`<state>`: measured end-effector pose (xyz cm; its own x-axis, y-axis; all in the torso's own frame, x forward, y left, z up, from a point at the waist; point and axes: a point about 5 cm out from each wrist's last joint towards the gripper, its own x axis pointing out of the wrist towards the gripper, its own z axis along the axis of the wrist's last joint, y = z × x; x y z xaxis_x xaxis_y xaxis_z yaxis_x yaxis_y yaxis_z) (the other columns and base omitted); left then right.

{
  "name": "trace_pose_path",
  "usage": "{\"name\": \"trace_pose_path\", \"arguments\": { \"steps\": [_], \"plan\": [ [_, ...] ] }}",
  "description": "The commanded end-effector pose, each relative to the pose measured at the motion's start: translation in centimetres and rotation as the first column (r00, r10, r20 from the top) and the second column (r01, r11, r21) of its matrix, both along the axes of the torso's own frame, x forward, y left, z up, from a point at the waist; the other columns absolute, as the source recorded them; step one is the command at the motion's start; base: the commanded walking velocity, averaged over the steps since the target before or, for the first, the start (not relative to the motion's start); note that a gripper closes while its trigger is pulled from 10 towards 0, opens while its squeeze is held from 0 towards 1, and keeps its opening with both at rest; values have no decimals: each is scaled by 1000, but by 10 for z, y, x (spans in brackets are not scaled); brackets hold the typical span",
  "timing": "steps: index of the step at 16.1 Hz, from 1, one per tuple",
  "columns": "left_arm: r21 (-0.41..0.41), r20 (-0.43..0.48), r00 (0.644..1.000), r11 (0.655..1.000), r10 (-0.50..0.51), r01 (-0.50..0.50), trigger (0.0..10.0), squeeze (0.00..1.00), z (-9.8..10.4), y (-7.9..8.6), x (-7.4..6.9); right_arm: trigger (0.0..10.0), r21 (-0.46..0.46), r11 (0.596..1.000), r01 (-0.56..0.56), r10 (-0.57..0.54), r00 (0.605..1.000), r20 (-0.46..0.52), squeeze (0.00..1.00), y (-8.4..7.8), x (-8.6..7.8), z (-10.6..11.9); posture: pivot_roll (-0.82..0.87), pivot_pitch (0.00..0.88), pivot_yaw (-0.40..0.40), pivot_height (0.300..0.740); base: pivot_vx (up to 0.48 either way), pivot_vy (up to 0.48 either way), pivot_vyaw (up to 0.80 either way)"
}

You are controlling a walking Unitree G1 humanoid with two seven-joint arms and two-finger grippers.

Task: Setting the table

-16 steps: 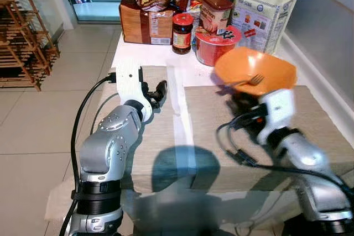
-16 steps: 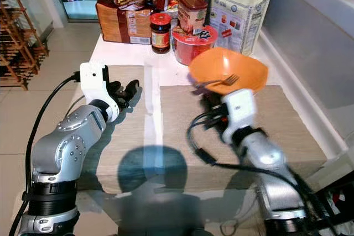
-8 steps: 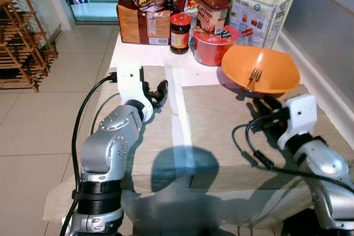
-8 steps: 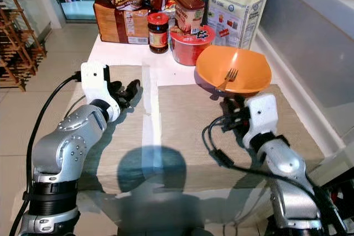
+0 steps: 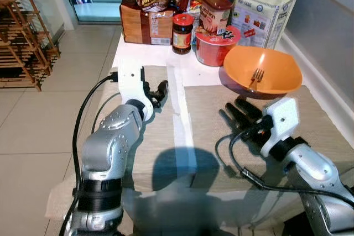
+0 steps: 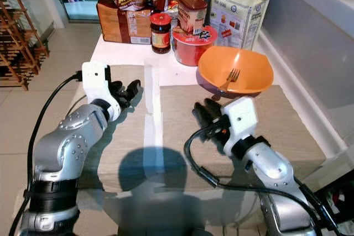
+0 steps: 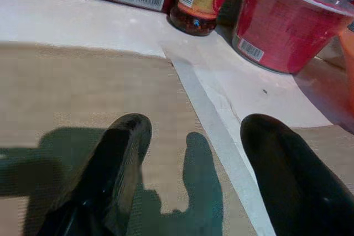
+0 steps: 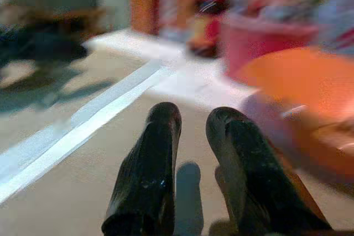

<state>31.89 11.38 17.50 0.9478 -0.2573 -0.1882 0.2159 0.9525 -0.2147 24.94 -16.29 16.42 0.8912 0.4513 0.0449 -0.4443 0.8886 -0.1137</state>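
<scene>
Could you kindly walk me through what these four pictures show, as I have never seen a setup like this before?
This is a humanoid robot with two silver arms, each ending in a tool of two long black fingers. The two wide pictures come from a stereo camera on its head, looking down at a table; the two close ones come from cameras on the wrists, looking along the fingers. The left tool hovers open over the left beige placemat. The right tool is over the right placemat, fingers slightly apart, holding nothing. Beyond it sits an orange bowl with a fork inside. Further back stand a red instant noodle cup, a jar and food packets.
</scene>
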Motion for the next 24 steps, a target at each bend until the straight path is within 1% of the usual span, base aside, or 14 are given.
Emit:
{"name": "trace_pose_path", "arguments": {
  "steps": [1, 2, 3, 4, 5, 7, 10, 11, 12, 14, 17, 20, 21, 24],
  "plan": [
    [20, 30, 1000, 1000, -7, 6, 10000, 0, 7, -1, 5, 10000, 11, 998, 61, -61, 996, 57, 0, -7, 3, 10, -113, 0, -2, 740, 0, 0, 0],
    [28, 37, 999, 1000, -6, 5, 10000, 0, 10, 0, 7, 10000, 23, 996, 82, -84, 993, 85, 0, -8, 4, 16, -113, 0, -2, 740, 0, 0, 0],
    [54, 52, 999, 999, -6, 3, 10000, 0, 13, 1, 10, 10000, 47, 990, 133, -138, 981, 135, 0, -8, 5, 26, -119, 0, 8, 740, 0, 0, 0],
    [61, 54, 999, 998, -8, 5, 10000, 0, 13, 1, 11, 10000, 55, 986, 157, -164, 974, 154, 0, -8, 5, 29, -120, 0, 9, 740, 0, 0, 0],
    [61, 52, 999, 998, -14, 11, 10000, 0, 12, -2, 11, 10000, 65, 982, 180, -188, 968, 163, 0, -8, 5, 30, -123, 0, 12, 740, 0, 0, 0],
    [56, 50, 999, 998, -19, 16, 10000, 0, 12, -4, 10, 10000, 72, 979, 192, -202, 966, 163, 0, -7, 6, 29, -123, 0, 13, 740, 0, 0, 0],
    [49, 49, 999, 999, -18, 16, 10000, 0, 11, -4, 11, 10000, 92, 954, 286, -298, 940, 167, 0, -15, 10, 27, -119, 0, 12, 740, 0, 0, 0],
    [47, 51, 999, 999, -17, 15, 10000, 0, 11, -4, 12, 10000, 100, 952, 290, -303, 940, 158, 0, -15, 11, 26, -119, 0, 12, 740, 0, 0, 0],
    [47, 51, 999, 999, -16, 14, 10000, 0, 11, -4, 12, 10000, 108, 951, 288, -302, 942, 148, 1000, -13, 12, 25, -119, 0, 12, 740, 0, 0, 0],
    [46, 52, 999, 999, -16, 13, 10000, 0, 11, -4, 11, 10000, 97, 952, 291, -301, 947, 113, 1000, -11, 12, 17, -114, 0, 12, 740, 0, 0, 0],
    [64, 50, 999, 998, -16, 13, 10000, 0, 9, -2, 10, 10000, 92, 956, 279, -286, 955, 74, 1000, -6, 7, 6, -113, 0, 12, 740, 0, 0, 0],
    [86, 59, 998, 996, -20, 15, 10000, 0, 7, -1, 9, 10000, 100, 958, 269, -276, 959, 68, 1000, -3, 4, 4, -113, 0, 10, 740, 0, 0, 0],
    [92, 63, 998, 996, -22, 17, 10000, 0, 7, -1, 8, 10000, 104, 961, 255, -262, 963, 67, 1000, 1, 2, 4, -113, 0, 8, 740, 0, 0, 0],
    [92, 64, 998, 996, -24, 18, 10000, 0, 7, -1, 8, 10000, 113, 961, 253, -262, 963, 71, 1000, 3, 0, 4, -113, 0, 8, 740, 0, 0, 0]
  ]
}}
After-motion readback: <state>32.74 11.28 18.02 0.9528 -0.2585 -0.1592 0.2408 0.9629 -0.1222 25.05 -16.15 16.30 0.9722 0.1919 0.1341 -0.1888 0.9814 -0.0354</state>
